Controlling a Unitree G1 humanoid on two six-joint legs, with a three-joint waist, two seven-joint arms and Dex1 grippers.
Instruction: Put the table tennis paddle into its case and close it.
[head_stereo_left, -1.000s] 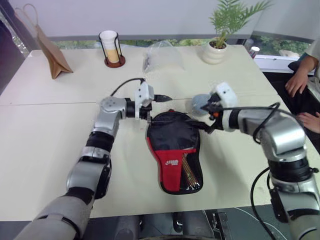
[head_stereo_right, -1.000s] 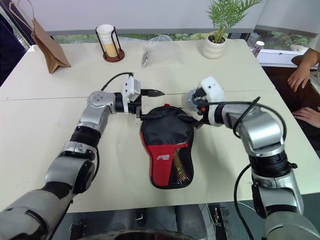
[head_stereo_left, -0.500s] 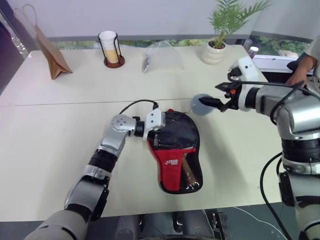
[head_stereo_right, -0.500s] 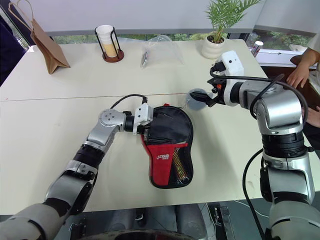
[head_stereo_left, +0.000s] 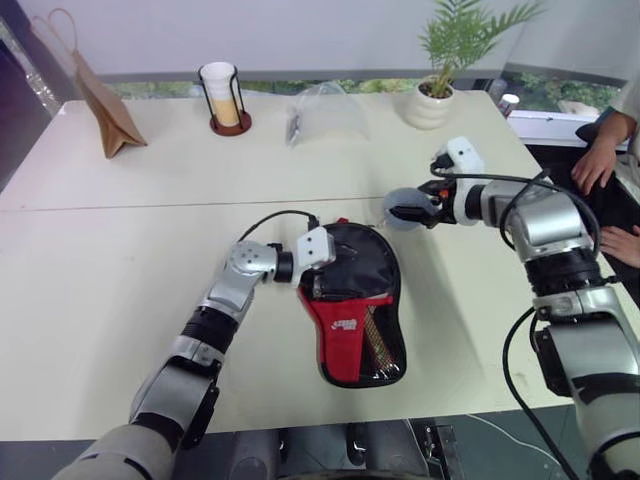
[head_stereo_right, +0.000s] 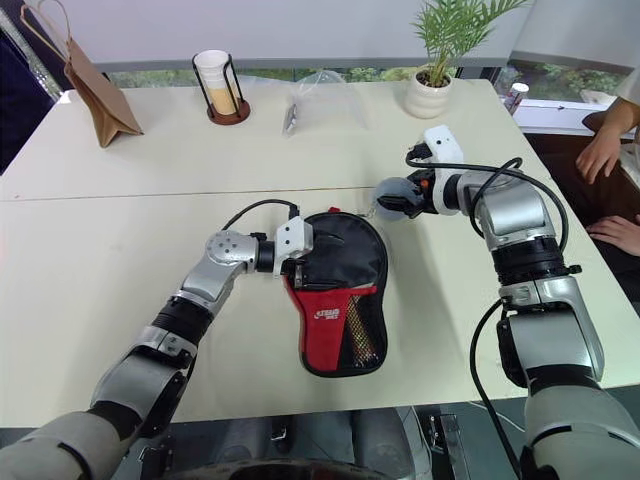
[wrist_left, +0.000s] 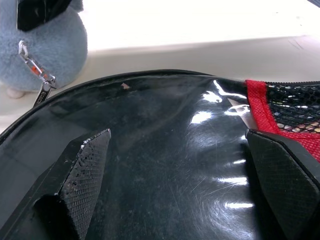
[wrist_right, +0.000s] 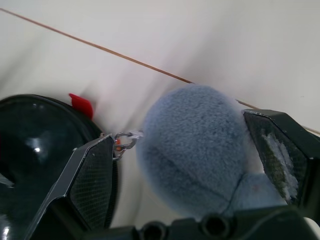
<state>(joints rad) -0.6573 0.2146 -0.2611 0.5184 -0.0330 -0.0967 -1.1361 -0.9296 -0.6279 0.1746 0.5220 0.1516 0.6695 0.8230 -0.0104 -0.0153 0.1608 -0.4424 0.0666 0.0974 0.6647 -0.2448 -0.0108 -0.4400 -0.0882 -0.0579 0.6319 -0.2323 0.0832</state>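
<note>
The case (head_stereo_left: 352, 305) lies flat near the middle of the pale surface (head_stereo_left: 100, 270), with its round end away from the robot and its narrow end toward the robot. The table tennis paddle (head_stereo_left: 377, 335) is inside it; its tan and red handle shows through the clear window next to the red panel with the white logo. The left end effector (wrist_left: 175, 165) sits low over the round black end of the case, and its two black fingers (wrist_left: 82, 175) are spread wide and hold nothing. The right end effector (wrist_right: 190, 165) is out past the far right edge of the case, and its fingers are also wide apart, one on each side of a small grey fuzzy pouch (head_stereo_left: 405, 208); I cannot tell if they press it. A small metal clip (wrist_right: 125, 137) hangs off the pouch. At the far side of the surface stand a brown paper bag (head_stereo_left: 100, 100), a cup in a wire holder (head_stereo_left: 222, 95), a clear plastic bag (head_stereo_left: 325, 110) and a potted plant (head_stereo_left: 440, 70). A person's hands (head_stereo_left: 592, 165) show at the right edge
</note>
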